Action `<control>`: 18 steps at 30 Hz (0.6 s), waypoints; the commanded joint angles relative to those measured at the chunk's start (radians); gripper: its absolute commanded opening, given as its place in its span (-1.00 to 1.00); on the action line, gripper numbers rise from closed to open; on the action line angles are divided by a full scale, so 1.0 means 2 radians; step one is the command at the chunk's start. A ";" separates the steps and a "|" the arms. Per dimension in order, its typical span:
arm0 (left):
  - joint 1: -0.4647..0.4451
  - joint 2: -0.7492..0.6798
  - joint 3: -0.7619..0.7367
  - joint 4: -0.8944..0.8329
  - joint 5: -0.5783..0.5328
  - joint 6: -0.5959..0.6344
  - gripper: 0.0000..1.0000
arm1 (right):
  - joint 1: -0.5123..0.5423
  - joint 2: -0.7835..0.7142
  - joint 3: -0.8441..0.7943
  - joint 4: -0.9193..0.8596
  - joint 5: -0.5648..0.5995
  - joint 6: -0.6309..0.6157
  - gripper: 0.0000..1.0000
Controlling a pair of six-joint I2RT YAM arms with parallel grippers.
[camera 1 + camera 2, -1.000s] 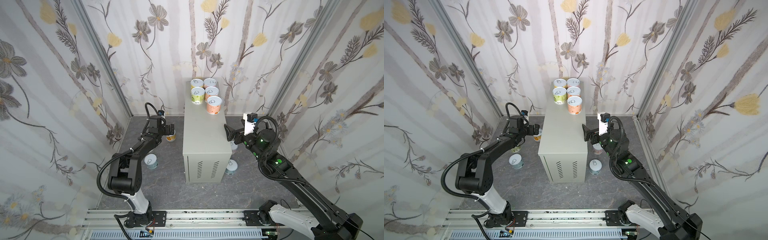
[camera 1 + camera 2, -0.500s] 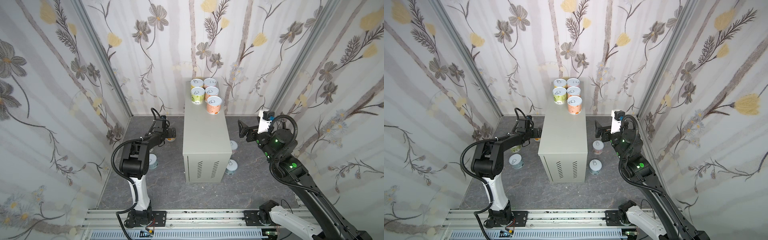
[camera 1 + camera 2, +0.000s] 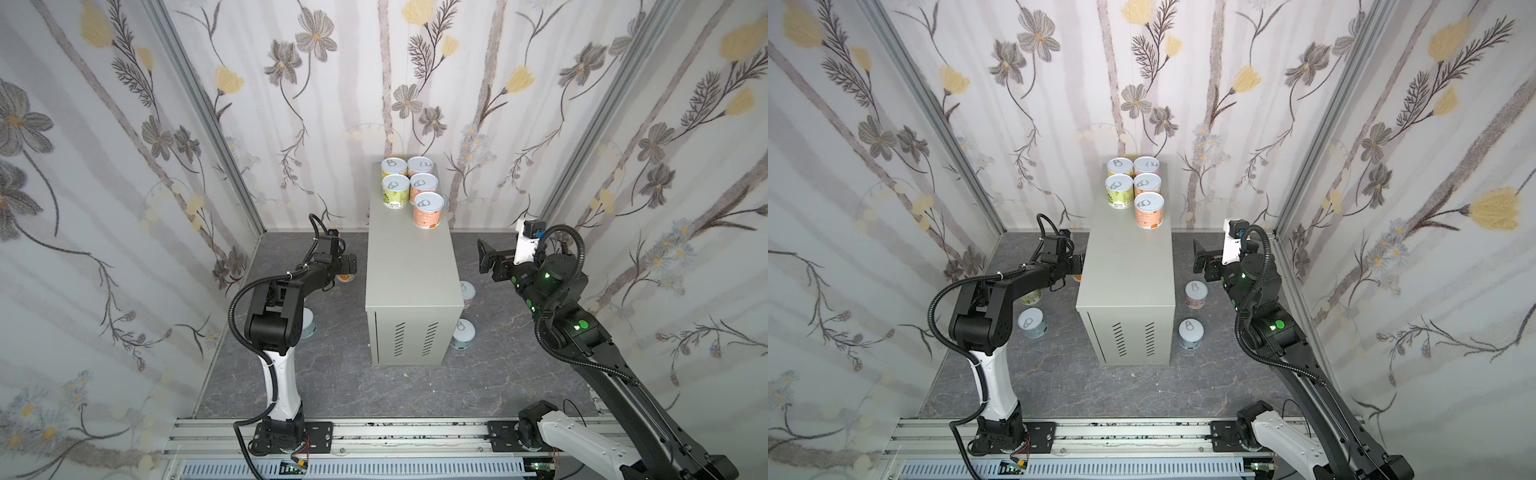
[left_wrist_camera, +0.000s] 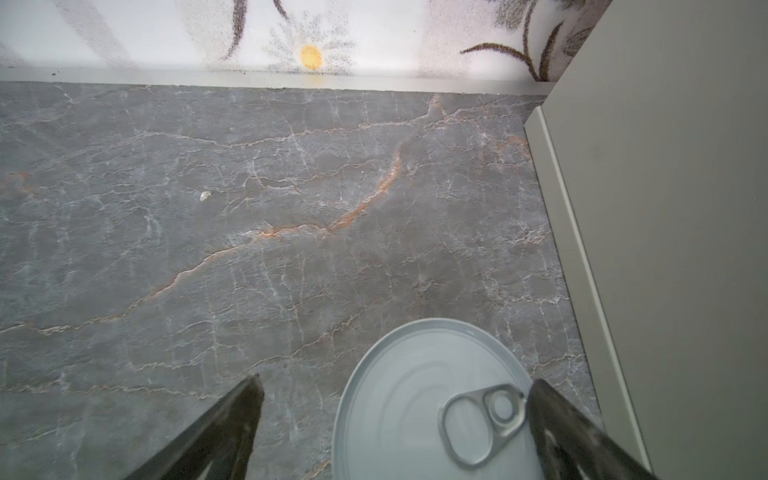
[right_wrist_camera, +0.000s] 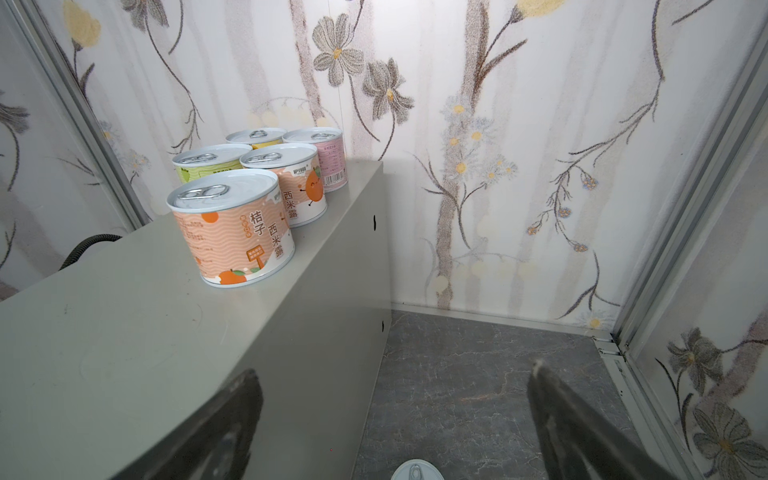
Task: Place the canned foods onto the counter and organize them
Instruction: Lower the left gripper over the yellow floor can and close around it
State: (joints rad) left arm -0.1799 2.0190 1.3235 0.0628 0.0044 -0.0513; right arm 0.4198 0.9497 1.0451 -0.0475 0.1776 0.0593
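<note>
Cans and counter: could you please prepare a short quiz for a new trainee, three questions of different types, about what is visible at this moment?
1. Count: how many cans stand on top of the counter?
2. True or false: the right hand is open and holds nothing.
3. Choose one: on the counter, a single can stands in front of the two pairs. What colour is its label? A) light blue B) orange C) yellow

Key
1. Five.
2. True.
3. B: it is the orange can.
</note>
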 commanded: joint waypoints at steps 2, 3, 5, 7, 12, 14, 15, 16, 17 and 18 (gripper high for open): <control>-0.001 -0.028 -0.011 0.000 0.010 0.007 1.00 | -0.004 -0.001 -0.006 0.018 -0.009 -0.001 0.99; -0.001 -0.035 -0.011 0.005 0.014 0.008 1.00 | -0.005 0.000 -0.008 0.018 -0.010 0.000 0.99; -0.001 -0.045 -0.025 0.009 0.024 0.009 1.00 | -0.006 0.002 -0.009 0.018 -0.015 0.000 0.99; -0.001 -0.051 -0.024 0.011 0.038 0.010 1.00 | -0.008 0.005 -0.008 0.019 -0.018 0.000 0.99; -0.002 -0.048 -0.019 0.006 0.051 0.013 1.00 | -0.010 0.002 -0.006 0.021 -0.020 0.000 0.99; -0.003 -0.043 -0.018 0.003 0.047 0.009 1.00 | -0.010 -0.001 -0.002 0.019 -0.023 0.002 0.99; -0.003 -0.041 -0.018 0.001 0.047 0.007 1.00 | -0.010 -0.002 0.002 0.017 -0.025 0.003 0.99; -0.004 -0.039 -0.018 0.001 0.048 0.004 1.00 | -0.010 -0.004 0.007 0.013 -0.024 0.003 0.99; -0.004 -0.037 -0.018 0.001 0.047 0.003 1.00 | -0.010 -0.004 0.009 0.009 -0.024 0.003 0.99; -0.005 -0.035 -0.018 0.000 0.047 0.003 1.00 | -0.010 -0.006 0.014 0.005 -0.023 0.003 0.99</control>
State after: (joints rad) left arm -0.1860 1.9396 1.2789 0.0601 0.0906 -0.0303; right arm 0.4000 0.9474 1.0512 -0.0483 0.1383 0.0601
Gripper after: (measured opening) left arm 0.998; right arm 0.996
